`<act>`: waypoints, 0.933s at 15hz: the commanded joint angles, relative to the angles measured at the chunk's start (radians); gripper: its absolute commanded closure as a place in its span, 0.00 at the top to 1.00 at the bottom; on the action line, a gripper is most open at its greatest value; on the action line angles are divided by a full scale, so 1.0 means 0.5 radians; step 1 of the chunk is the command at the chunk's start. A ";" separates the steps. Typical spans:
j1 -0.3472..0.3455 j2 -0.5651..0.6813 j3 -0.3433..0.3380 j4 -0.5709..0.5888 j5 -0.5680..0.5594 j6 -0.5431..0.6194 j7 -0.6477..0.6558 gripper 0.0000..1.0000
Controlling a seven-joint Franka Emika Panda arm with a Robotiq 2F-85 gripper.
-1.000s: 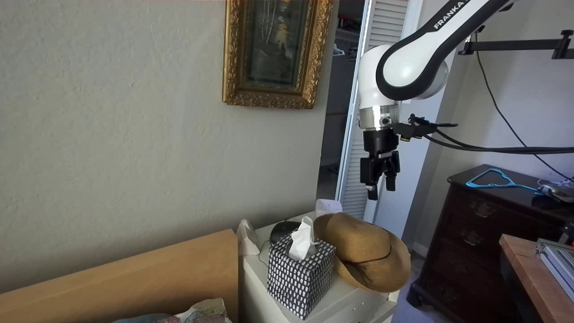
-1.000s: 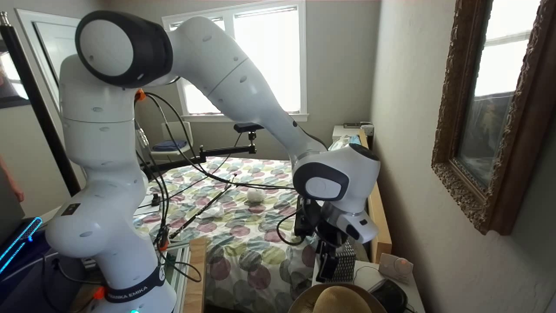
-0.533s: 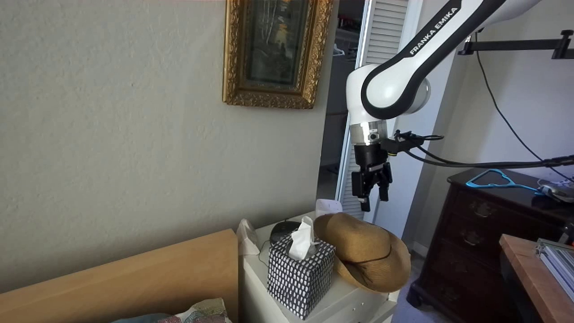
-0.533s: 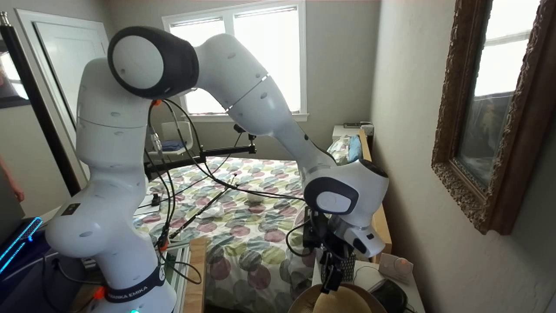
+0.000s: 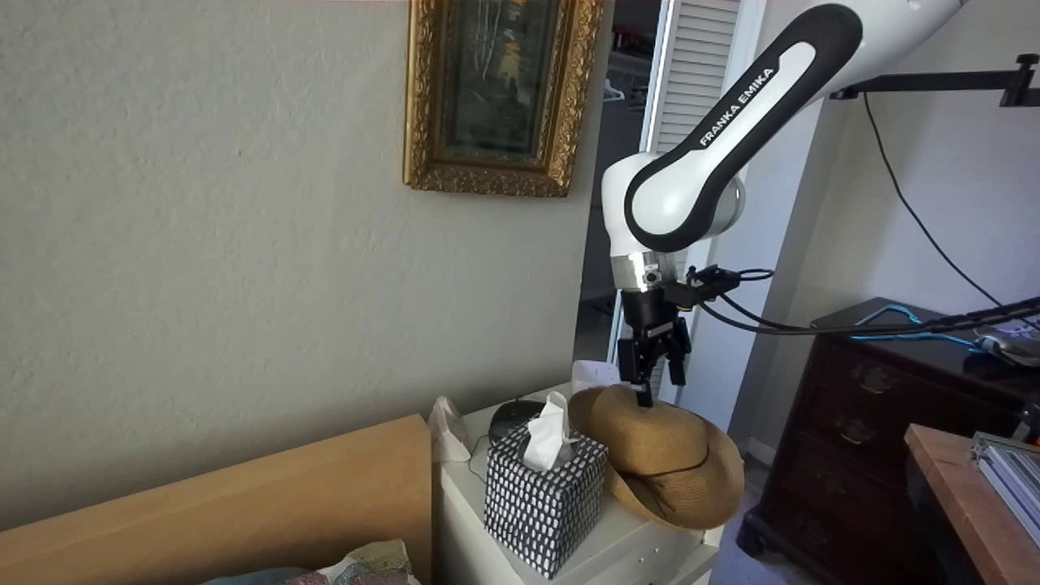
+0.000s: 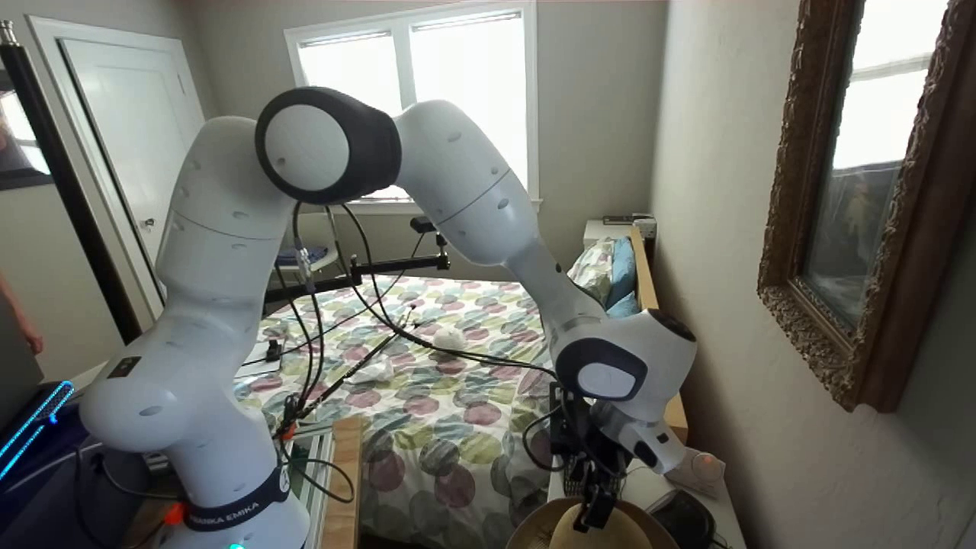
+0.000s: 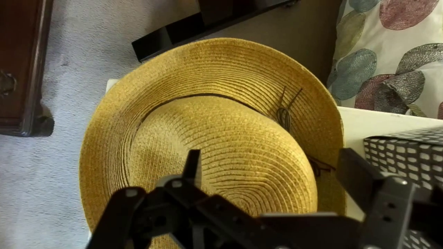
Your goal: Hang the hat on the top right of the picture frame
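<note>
The gripper [image 5: 660, 392] hangs over the straw hat [image 5: 662, 443], pointing down, its fingers [image 7: 360, 180] spread wide; whether they touch the rounded crown [image 7: 228, 145] cannot be told. The hat sits crown up on the white table [image 5: 617, 532] — its tan weave runs in fine rings, the floppy brim [image 7: 221, 65] curls upward, and a thin dark cord [image 7: 283, 117] circles the crown. Just beside it stands the tissue box [image 5: 540, 508], square-sided and black with white dashes, a crumpled tissue [image 5: 547, 435] poking from its top. Higher up, on a rough-textured wall [image 5: 244, 244], hangs the picture frame [image 5: 487, 179] — a gold rectangle with carved edges, holding a dark greenish painting [image 5: 500, 89]. A pale wooden headboard [image 5: 325, 496] and a dark dresser [image 5: 861, 463] stand farther out.
</note>
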 commanded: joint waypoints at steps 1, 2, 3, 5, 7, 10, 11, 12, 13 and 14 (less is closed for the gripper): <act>-0.018 0.149 0.043 0.136 0.033 0.011 -0.020 1.00; -0.016 0.179 0.048 0.160 0.033 0.013 -0.017 1.00; -0.014 0.201 0.052 0.182 0.029 0.014 -0.017 1.00; -0.008 0.241 0.057 0.223 0.021 0.011 -0.010 1.00; -0.008 0.272 0.059 0.260 0.021 0.005 -0.009 0.74; -0.010 0.310 0.057 0.307 0.017 -0.002 -0.008 0.50; -0.010 0.318 0.058 0.318 0.019 -0.005 -0.007 0.44; -0.011 0.325 0.056 0.328 0.018 -0.006 -0.006 0.36; -0.011 0.332 0.056 0.338 0.017 -0.008 -0.006 0.30; -0.011 0.336 0.056 0.344 0.018 -0.008 -0.006 0.23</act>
